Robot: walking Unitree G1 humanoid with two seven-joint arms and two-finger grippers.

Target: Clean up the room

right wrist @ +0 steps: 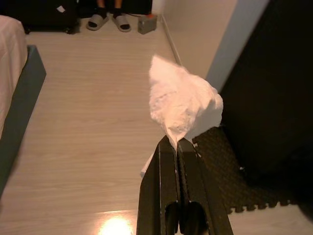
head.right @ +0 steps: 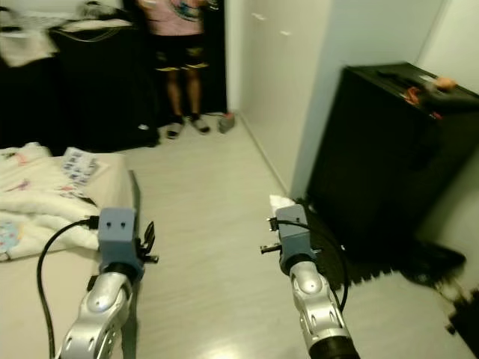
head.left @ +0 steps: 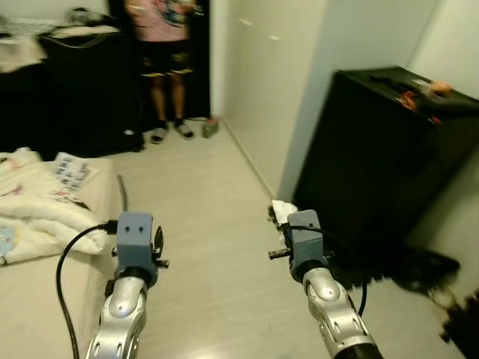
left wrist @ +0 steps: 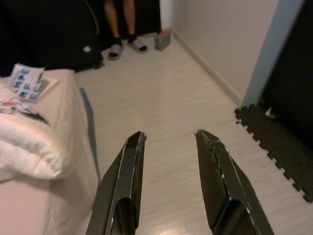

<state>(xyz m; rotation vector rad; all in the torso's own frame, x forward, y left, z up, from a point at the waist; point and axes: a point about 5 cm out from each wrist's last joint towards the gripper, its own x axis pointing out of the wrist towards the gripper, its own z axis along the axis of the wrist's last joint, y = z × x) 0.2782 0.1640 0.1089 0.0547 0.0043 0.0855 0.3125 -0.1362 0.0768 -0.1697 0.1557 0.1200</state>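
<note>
A crumpled white tissue (right wrist: 182, 105) is pinched between the fingertips of my right gripper (right wrist: 175, 143), which is shut on it and held above the pale wood floor. From the head camera the same tissue (head.left: 283, 211) peeks out just beyond the right wrist, near the corner of the white wall. My left gripper (left wrist: 168, 137) is open with nothing between its fingers, raised beside the edge of the bed (head.left: 45, 284).
A person (head.left: 166, 45) in sandals stands in the dark doorway at the far end. A small box (left wrist: 162, 40) lies on the floor by them. A tall black cabinet (head.left: 382, 157) stands to the right on dark foam mats (left wrist: 274, 147). Bedding and papers (head.left: 71, 170) lie on the bed.
</note>
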